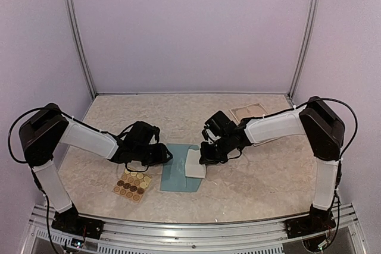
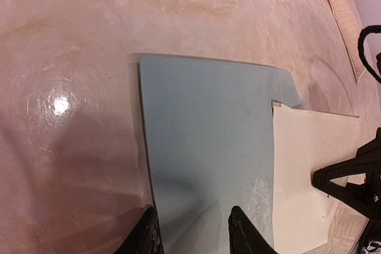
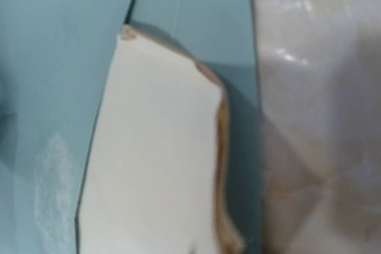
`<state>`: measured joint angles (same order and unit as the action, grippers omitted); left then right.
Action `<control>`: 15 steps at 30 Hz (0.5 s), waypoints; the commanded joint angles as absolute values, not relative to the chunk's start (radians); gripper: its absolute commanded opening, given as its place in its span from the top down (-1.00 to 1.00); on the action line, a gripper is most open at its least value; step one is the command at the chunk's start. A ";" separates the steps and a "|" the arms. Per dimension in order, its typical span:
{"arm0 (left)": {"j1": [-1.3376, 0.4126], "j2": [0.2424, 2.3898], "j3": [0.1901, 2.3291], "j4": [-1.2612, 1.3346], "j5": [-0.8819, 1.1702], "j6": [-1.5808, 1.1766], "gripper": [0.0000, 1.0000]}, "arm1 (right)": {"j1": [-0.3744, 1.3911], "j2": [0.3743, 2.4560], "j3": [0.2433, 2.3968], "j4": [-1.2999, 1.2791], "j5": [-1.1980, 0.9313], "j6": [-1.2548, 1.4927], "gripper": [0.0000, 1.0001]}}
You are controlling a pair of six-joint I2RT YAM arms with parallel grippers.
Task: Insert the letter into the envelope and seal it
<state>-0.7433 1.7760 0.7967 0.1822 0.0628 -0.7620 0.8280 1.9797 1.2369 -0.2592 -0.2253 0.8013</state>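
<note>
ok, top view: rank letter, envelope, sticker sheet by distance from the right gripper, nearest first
From the right gripper:
1. letter, right at the gripper.
2. envelope, just to the letter's left.
3. sticker sheet, farthest left, beyond the envelope.

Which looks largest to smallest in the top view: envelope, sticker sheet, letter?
1. Envelope.
2. Sticker sheet.
3. Letter, ranked only on the part that shows; the rest is hidden, so its true place is unsure.

Top view looks down; close wrist views share the envelope (image 2: 202,147)
</note>
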 commanded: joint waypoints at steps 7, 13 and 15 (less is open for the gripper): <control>-0.761 1.814 0.781 0.153 0.086 -0.770 0.26 | 0.819 2.022 1.276 -0.260 -0.254 0.782 1.00; -0.767 1.826 0.790 0.163 0.102 -0.771 0.27 | 0.821 2.042 1.292 -0.242 -0.270 0.774 1.00; -0.772 1.832 0.799 0.161 0.104 -0.769 0.28 | 0.821 2.051 1.301 -0.234 -0.278 0.766 1.00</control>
<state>-0.7494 1.7847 0.7971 0.1978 0.0677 -0.7624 0.8280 2.0113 1.2636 -0.2581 -0.2489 0.7895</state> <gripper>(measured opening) 0.365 0.004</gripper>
